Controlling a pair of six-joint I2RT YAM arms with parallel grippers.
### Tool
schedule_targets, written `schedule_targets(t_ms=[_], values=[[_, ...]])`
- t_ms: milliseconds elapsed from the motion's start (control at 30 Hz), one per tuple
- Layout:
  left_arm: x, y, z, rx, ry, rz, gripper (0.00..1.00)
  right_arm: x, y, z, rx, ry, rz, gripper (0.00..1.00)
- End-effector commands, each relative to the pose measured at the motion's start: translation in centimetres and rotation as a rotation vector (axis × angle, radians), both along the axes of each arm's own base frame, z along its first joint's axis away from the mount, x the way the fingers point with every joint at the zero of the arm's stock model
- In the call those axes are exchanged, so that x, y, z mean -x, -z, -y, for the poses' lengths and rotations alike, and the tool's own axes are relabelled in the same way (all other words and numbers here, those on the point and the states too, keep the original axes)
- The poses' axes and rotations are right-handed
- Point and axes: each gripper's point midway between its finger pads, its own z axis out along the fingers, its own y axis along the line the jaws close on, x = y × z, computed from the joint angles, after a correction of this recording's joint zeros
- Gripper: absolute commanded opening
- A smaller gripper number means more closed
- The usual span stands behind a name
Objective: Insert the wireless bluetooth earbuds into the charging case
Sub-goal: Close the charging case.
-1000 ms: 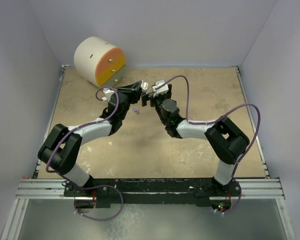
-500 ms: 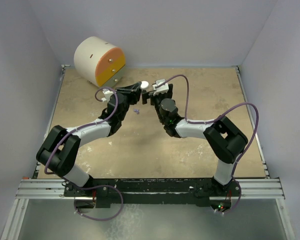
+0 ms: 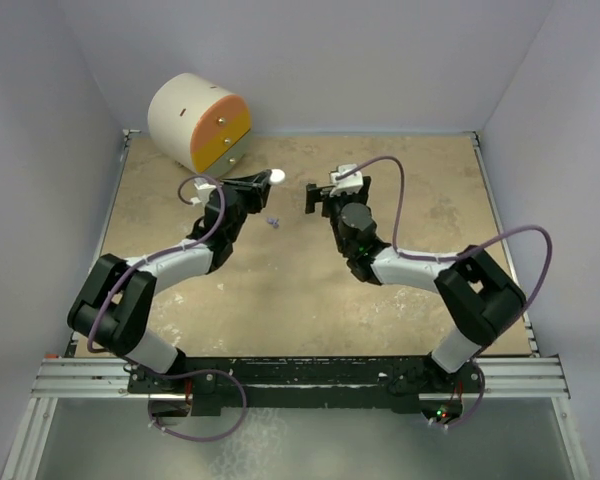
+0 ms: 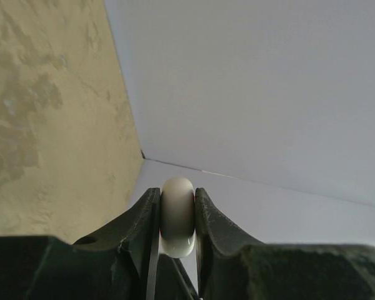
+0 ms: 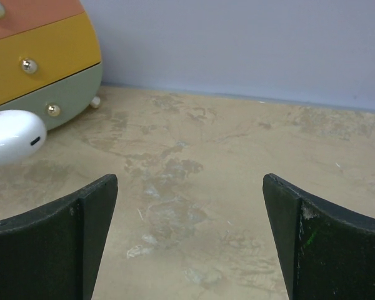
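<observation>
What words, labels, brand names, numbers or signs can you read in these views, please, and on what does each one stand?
None can be read. The drawer chest shows only plain coloured fronts and knobs; the white rounded object held in the left gripper shows no print.

Half the white case (image 5: pixel 12 136) — past the left edge; purple speck (image 3: pixel 273 221) — too tiny.
</observation>
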Motion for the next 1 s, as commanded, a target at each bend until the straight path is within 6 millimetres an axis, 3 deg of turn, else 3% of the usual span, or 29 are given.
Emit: schedule_targets(t_ms=[0, 167, 333, 667, 967], values=[[-0.6, -0.4, -1.6, -0.191, 0.049, 0.028, 0.00, 1.5, -3.1, 2.4, -0.132, 0.022, 0.021, 1.00], [-0.9, 3.2, -1.8, -0.362, 0.098, -0.024, 0.00, 2.5, -5.7, 1.8, -0.168, -0.051, 0.043, 1.00], [-1.2, 5.4, -3.3, -0.465, 0.073, -0.069, 0.00, 3.0, -7.1, 1.4, -0.183, -0.089, 0.065, 1.00], [-3.2, 8.3, -5.7, -0.552, 0.010, -0.114, 0.00, 3.2, -5.7, 0.6, -0.180, -0.133, 0.040, 1.00], [-7.7, 10.8, -4.4, -0.609, 0.038, -0.116, 0.00, 3.4, -5.0, 0.4, -0.180, -0.149, 0.027, 1.00]])
